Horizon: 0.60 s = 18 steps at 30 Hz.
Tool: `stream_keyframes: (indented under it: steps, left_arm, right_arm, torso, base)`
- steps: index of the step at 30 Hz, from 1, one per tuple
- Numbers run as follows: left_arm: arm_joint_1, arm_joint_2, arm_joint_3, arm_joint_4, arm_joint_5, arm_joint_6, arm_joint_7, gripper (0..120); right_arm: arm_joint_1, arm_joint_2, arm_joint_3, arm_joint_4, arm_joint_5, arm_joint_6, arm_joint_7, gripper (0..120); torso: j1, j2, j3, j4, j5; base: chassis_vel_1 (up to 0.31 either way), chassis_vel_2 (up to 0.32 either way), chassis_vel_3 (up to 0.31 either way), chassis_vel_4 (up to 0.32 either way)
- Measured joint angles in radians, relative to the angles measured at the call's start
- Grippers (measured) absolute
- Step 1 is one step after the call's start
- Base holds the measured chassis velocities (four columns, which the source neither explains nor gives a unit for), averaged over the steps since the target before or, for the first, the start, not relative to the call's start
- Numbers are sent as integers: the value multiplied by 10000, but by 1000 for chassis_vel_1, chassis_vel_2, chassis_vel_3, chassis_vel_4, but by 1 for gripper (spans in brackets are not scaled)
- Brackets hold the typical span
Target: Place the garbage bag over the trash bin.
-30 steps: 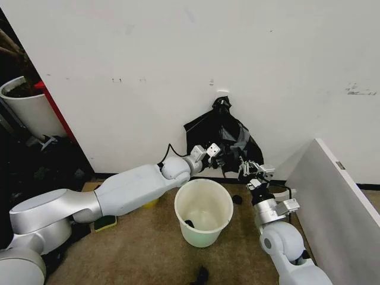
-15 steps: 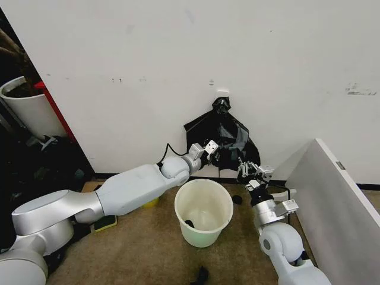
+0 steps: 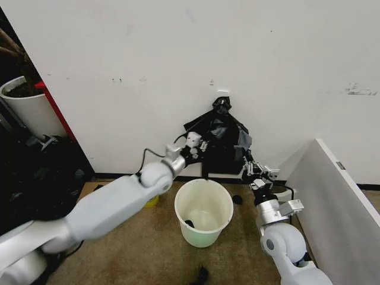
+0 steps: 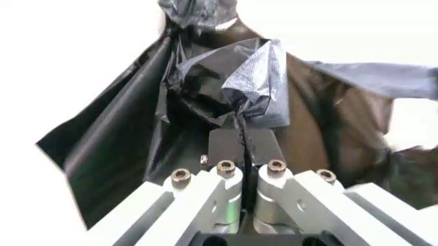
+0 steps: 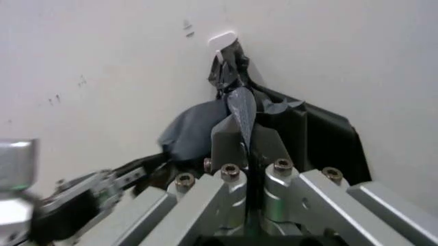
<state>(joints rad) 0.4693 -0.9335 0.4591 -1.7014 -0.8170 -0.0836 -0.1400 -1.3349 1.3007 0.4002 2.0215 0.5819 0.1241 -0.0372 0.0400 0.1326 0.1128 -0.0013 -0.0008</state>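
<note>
The black garbage bag [image 3: 222, 138] hangs crinkled against the wall from a white hook [image 3: 222, 95], above and behind the white trash bin [image 3: 203, 212]. My left gripper [image 3: 198, 143] is at the bag's left side, and the left wrist view has it [image 4: 243, 137] shut on a raised fold of the bag [image 4: 229, 82]. My right gripper [image 3: 256, 170] is at the bag's lower right edge. The right wrist view shows it [image 5: 245, 134] shut on a thin fold of the bag [image 5: 239, 105]. The bin stands upright on the carpet between both arms, with a small dark scrap inside.
A large white pot [image 3: 27, 110] with a plant stands far left beside dark clutter. A white panel [image 3: 338, 202] slants along the right. A yellow object [image 3: 152, 202] lies left of the bin, and a black scrap [image 3: 202, 276] lies on the carpet in front.
My left arm has lifted and swung left, pulling the bag's fold outward and up. My right gripper has shifted slightly right, still at the bag's lower edge.
</note>
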Motion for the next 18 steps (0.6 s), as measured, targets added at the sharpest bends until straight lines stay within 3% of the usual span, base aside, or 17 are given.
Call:
stream_keyframes:
  steps: [18]
  left_arm:
    - [3803,1393,-3493,-3197,1008,-324,-362,0]
  right_arm:
    - [-1734,-731,-474,2288,458,-454,218,0]
  torso:
    - [-1,1,0,-3,3]
  base:
    - [0,0,0,0]
